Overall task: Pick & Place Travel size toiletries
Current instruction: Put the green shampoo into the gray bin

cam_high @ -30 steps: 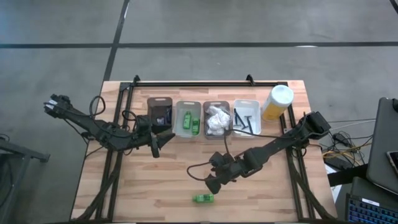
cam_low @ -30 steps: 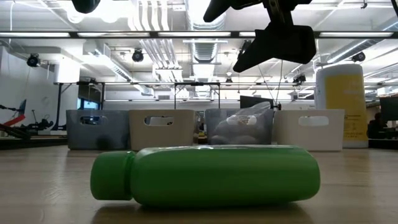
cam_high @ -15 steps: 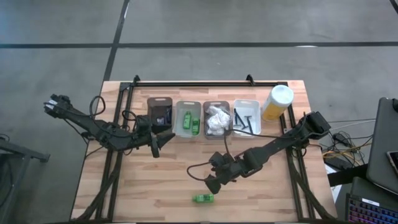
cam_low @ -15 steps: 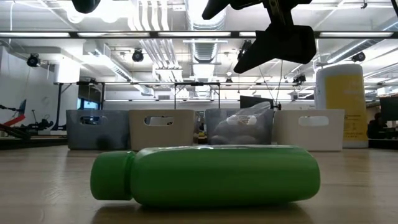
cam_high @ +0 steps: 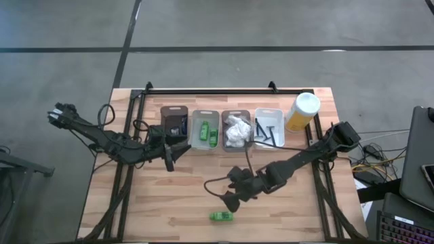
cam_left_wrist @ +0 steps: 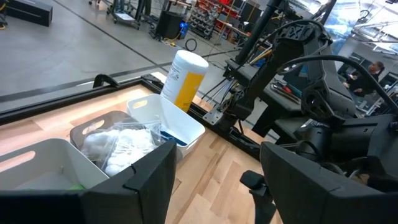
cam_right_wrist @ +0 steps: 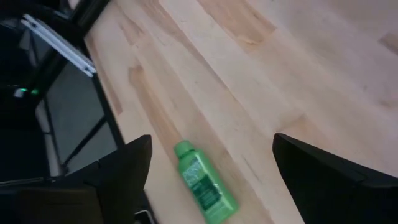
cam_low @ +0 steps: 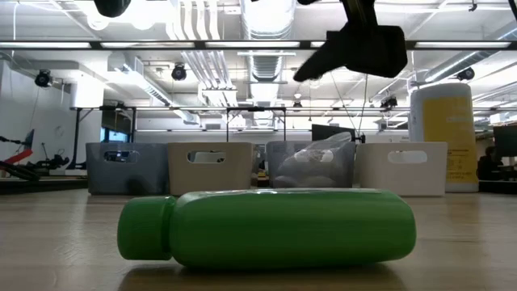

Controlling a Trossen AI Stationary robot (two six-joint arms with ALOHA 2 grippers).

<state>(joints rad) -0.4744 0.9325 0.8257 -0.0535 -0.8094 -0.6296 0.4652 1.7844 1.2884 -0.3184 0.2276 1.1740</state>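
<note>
One travel size toiletry, a bright green little bottle (cam_high: 221, 216), lies on its side on the wooden table near the front edge. In the low view the bottle (cam_low: 266, 228) fills the foreground. My right gripper (cam_high: 230, 201) hangs open just above and beyond it. In the right wrist view the bottle (cam_right_wrist: 202, 182) shows on the table between the spread fingers, untouched. My left gripper (cam_high: 169, 159) waits open in the air in front of the trays, with nothing between its fingers (cam_left_wrist: 149, 180).
A row of trays stands at the back: a dark one (cam_high: 174, 125), one with green bottles (cam_high: 205, 130), one with white packets (cam_high: 237, 131), a white one with black sticks (cam_high: 269, 129). A tall yellow cylinder (cam_high: 302, 112) stands at their right. Bare wood surrounds the bottle.
</note>
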